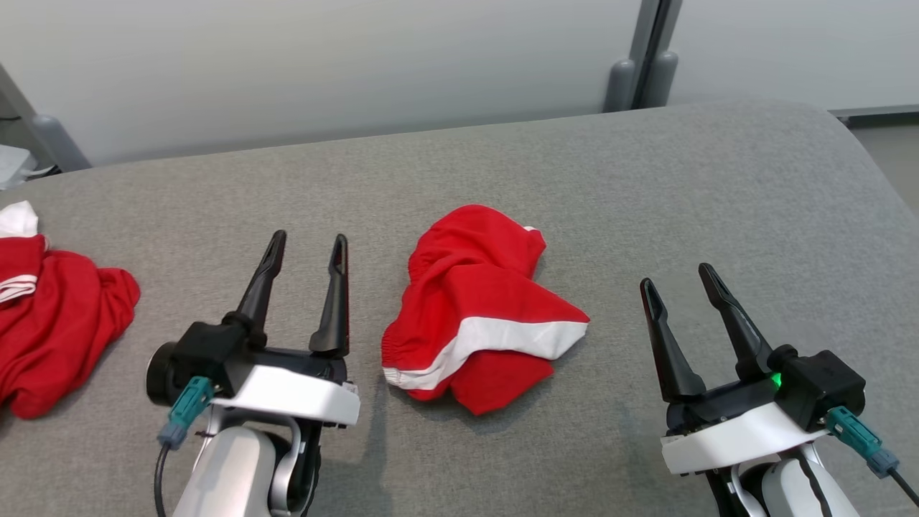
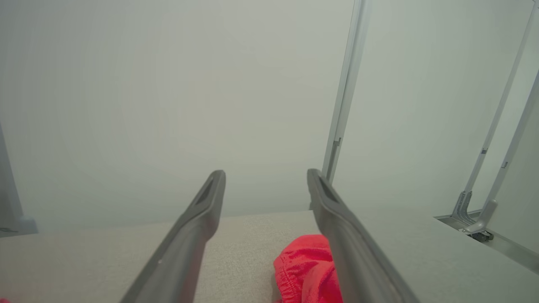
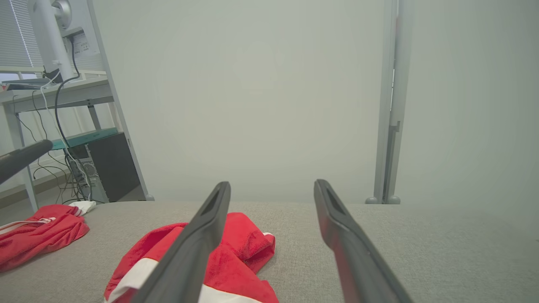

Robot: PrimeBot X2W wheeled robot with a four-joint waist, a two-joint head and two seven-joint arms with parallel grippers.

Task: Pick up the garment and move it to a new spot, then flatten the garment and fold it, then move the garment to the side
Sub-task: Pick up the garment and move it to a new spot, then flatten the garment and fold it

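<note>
A crumpled red garment (image 1: 474,309) with a white stripe lies mid-way across the grey worktop (image 1: 646,179), between the left claw (image 1: 309,237) and right claw (image 1: 675,274), both spread wide and empty, with another red cloth (image 1: 57,323) at far left.

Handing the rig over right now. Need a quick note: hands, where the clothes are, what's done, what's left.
Hands: the left hand and the right hand are both open and empty, above the grey surface.
Things: the red garment with a white stripe lies crumpled between them, touched by neither. A second red heap sits at the far left edge.
Done: no flattening or folding; can't tell if it was already moved.
Left: flatten, fold, move aside.
</note>
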